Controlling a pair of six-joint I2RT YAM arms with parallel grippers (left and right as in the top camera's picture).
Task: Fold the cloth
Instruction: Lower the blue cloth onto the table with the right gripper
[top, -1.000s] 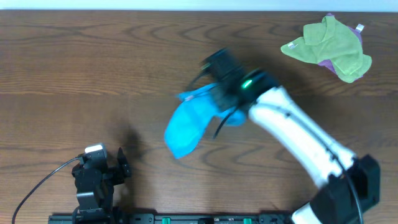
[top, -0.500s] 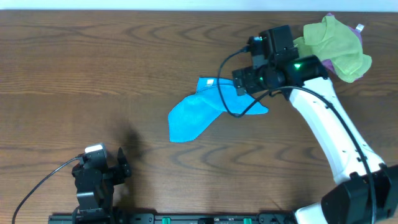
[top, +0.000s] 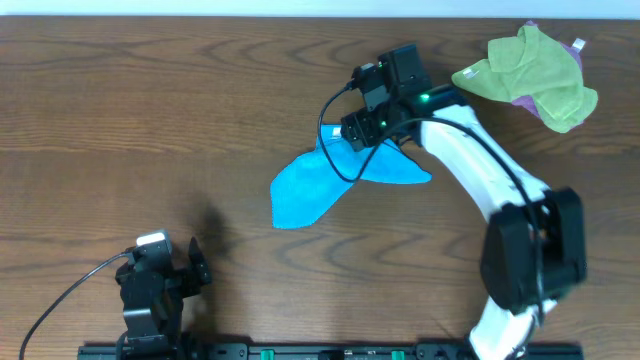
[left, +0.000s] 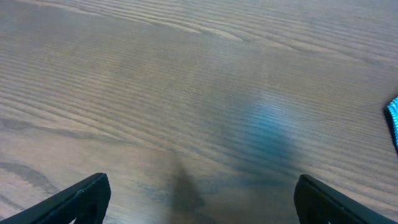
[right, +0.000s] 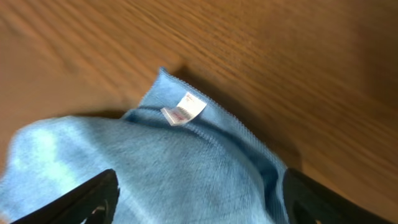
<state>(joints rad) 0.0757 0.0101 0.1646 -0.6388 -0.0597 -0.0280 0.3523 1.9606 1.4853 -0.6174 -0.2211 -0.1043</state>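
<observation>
On the dark wood-grain table (top: 150, 120) lies the crumpled cloth (top: 300, 195).

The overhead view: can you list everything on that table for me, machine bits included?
table: one, dark brown wood grain, fills the view
blue cloth: one, bright sky blue, crumpled near the table's middle
white tag: one, at a corner of the blue cloth
yellow-green cloth: one, bunched at the far right corner
purple cloth: one, mostly hidden under the yellow-green cloth
left arm: one, black, parked at the near edge, cable looping off it
left claw: one, black, open over bare table
right arm: one, white and black, reaching to the blue cloth
right claw: one, black, open above the cloth's tag corner
</observation>
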